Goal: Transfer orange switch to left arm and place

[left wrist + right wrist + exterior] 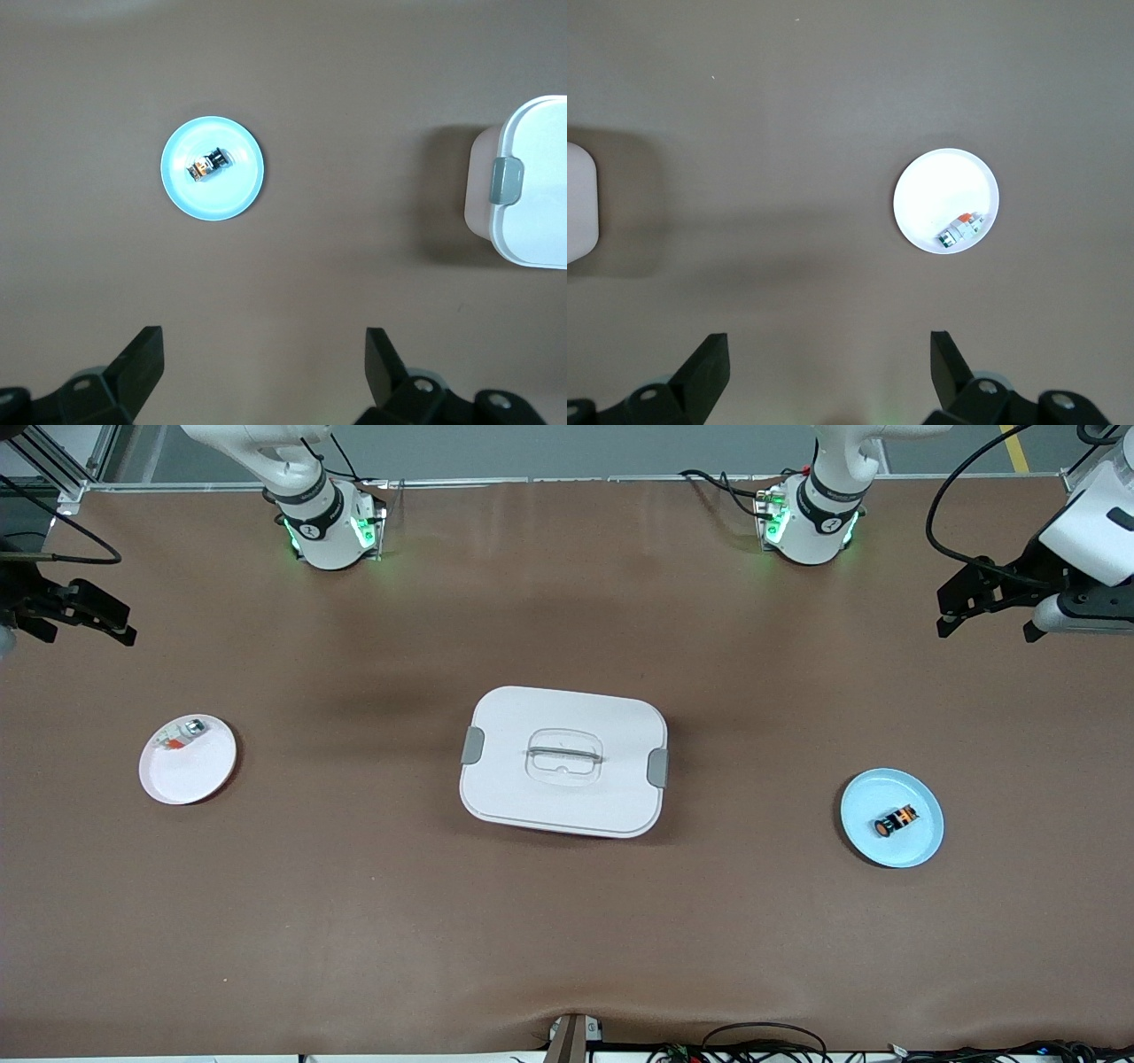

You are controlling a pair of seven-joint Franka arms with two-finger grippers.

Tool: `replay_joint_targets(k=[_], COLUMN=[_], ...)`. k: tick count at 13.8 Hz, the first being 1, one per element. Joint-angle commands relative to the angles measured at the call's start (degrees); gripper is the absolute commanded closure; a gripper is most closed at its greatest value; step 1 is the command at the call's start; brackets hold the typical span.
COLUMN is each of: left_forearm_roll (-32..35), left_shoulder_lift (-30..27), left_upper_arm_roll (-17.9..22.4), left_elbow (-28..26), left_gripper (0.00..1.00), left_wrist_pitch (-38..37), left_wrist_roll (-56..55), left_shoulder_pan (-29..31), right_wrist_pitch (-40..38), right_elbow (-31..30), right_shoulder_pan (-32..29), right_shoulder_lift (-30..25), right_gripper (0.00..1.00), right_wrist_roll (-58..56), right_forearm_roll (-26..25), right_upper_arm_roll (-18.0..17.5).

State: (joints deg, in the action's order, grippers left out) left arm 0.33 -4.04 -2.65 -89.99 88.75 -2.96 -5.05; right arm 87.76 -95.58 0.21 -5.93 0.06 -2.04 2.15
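orange switch (209,165) on blue plate (182,195), well below open left end effector (264,363)

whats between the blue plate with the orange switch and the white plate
The box sits between them, lid on, seen in the front view. The blue plate with the orange switch lies toward the left arm's end, the white plate toward the right arm's.

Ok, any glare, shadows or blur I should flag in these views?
Front view: soft sheen bands on the table, dark smudge of shadow beside the box. Left wrist view: box casts a soft shadow, blue plate sharp. Right wrist view: white plate nearly blown out.
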Motion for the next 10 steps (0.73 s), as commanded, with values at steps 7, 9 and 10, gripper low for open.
replay_joint_targets(k=[7,9,10], left_forearm_roll=[0.99,0.99,0.99], left_shoulder_lift=[0.7,0.7,0.7], left_upper_arm_roll=[-0.07,-0.07,-0.07], left_elbow=[1.57,1.57,1.57], left_gripper=[0.0,0.0,0.0], left_wrist_pitch=[-0.42,-0.42,-0.42], left_wrist_roll=[0.06,-0.03,-0.2], left_shoulder_pan=[0.21,0.21,0.13], right_wrist_pitch=[0.57,0.57,0.48], right_elbow=[-1.01,-1.01,-1.1], right_shoulder_pan=[-1.35,-2.24,-2.24], right_shoulder_lift=[-0.84,-0.84,-0.84], right_gripper=[0.0,0.0,0.0], right_wrist_roll=[0.47,0.65,0.56], right_forearm_roll=[3.08,3.44,3.44], right_upper_arm_roll=[0.66,0.58,0.58])
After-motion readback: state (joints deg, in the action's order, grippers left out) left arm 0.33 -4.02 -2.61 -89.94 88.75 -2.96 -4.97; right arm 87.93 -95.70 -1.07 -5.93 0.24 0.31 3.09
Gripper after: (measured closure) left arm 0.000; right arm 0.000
